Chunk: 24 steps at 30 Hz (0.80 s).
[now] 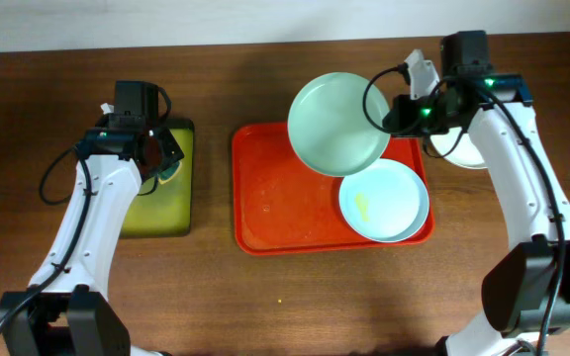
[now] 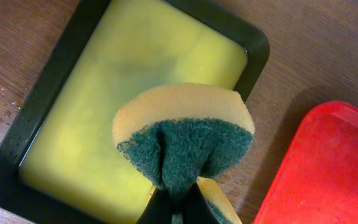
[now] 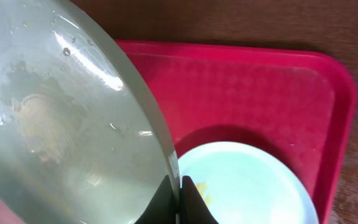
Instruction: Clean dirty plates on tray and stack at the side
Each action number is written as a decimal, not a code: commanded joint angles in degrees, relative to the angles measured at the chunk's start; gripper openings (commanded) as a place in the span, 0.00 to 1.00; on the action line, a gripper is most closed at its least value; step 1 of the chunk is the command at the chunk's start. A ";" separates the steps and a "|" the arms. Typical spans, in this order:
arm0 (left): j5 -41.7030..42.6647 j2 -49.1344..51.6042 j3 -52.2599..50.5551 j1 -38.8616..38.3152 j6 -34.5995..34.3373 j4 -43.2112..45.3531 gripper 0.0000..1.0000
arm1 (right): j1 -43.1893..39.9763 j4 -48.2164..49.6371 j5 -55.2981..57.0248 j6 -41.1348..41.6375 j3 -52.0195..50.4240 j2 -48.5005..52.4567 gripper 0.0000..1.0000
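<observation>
My right gripper [image 1: 396,117] is shut on the rim of a pale mint plate [image 1: 336,123] and holds it tilted above the back of the red tray [image 1: 275,198]. In the right wrist view the held plate [image 3: 55,124] looks wet, pinched between the fingers [image 3: 180,190]. A second pale plate [image 1: 384,201] with a yellow smear lies on the tray's right side and shows again in the right wrist view [image 3: 247,183]. A white plate [image 1: 463,151] lies on the table right of the tray, mostly hidden by my right arm. My left gripper [image 1: 151,148] is shut on a yellow-green sponge [image 2: 182,134].
A black-rimmed tray [image 1: 161,198] with yellow inside stands left of the red tray; it fills the left wrist view [image 2: 123,99] under the sponge. The red tray's corner [image 2: 328,174] shows at the right there. Bare wooden table lies in front.
</observation>
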 commanded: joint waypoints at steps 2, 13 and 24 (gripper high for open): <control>-0.20 -0.92 0.13 0.20 0.70 0.13 0.00 | 7.13 -0.74 16.57 -0.61 0.22 -1.95 0.04; -0.22 -0.92 0.13 0.20 0.70 0.35 0.00 | 45.27 6.23 110.79 -15.02 0.24 -1.92 0.04; -0.22 -0.92 0.13 0.20 0.70 0.35 0.00 | 46.07 8.20 101.66 -18.53 0.24 -1.92 0.04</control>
